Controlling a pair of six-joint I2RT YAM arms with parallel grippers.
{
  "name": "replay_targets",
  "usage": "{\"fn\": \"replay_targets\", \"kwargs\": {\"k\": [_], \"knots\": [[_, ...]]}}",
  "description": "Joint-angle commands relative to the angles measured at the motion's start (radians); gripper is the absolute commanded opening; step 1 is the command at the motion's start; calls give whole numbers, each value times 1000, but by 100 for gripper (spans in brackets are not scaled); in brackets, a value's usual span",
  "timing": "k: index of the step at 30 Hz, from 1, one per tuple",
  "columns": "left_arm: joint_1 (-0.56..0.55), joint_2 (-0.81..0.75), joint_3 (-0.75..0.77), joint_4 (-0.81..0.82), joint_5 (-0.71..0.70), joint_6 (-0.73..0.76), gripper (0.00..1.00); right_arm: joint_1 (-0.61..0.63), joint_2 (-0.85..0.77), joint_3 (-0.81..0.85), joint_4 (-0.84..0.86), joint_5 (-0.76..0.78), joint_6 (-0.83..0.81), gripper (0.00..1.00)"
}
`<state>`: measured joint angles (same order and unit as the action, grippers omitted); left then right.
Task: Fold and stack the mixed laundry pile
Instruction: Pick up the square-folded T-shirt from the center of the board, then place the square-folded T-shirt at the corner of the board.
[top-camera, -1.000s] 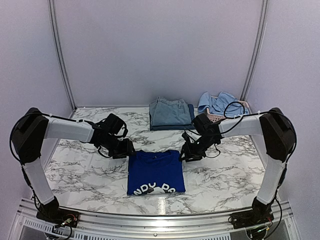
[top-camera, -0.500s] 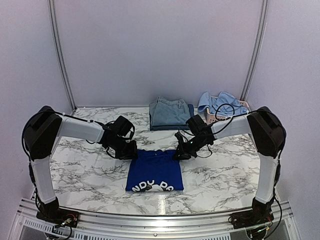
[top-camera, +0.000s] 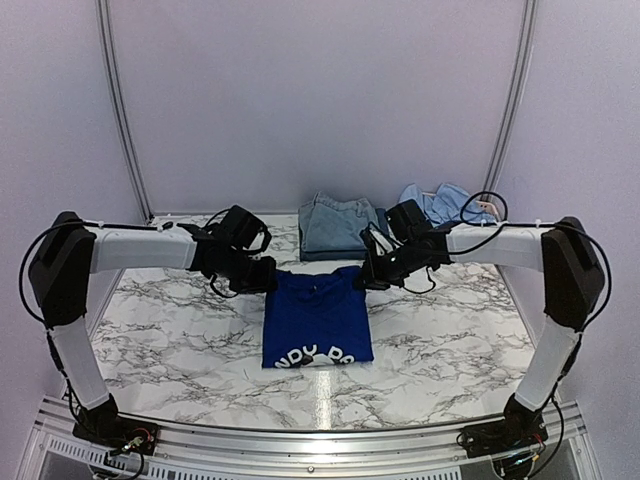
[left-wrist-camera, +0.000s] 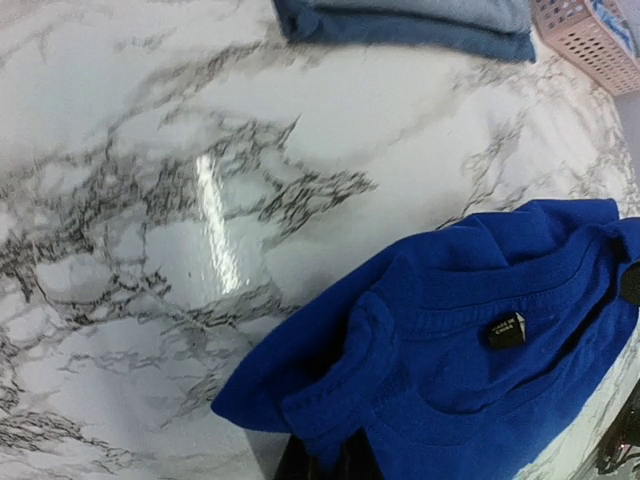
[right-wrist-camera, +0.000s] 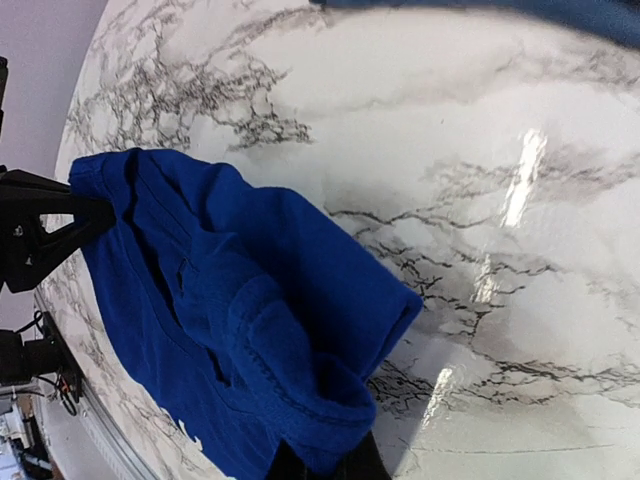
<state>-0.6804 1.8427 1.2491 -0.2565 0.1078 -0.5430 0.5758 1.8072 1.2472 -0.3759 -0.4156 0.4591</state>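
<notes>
The left hand (top-camera: 268, 284) is clamped on the far left corner of the royal-blue T-shirt (top-camera: 318, 322), and the right hand (top-camera: 364, 281) is clamped on its far right corner. The shirt lies mid-way across the desk (top-camera: 170, 330), lettered hem nearest the arm bases, with folded denim (top-camera: 338, 226) behind it.

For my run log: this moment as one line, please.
left end effector: shut on T-shirt | right end effector: shut on T-shirt | T-shirt: far corners pinched
</notes>
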Motion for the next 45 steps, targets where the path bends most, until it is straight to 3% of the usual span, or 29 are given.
{"fn": "replay_targets", "kwargs": {"k": [1,13,29,45], "knots": [[-1,-49,74,-9,-50,73,0,2,-56,42,-9,106,-35,0],[19,51,388,-6,-85,181,0,-66,-62,238,-45,285,-131,0],[87,507,1077,7,-54,225,0,-267,212,680,-99,277,-272,0],[169,776,1227,318,-35,103,0,-317,602,1100,-110,249,-292,0]]}}
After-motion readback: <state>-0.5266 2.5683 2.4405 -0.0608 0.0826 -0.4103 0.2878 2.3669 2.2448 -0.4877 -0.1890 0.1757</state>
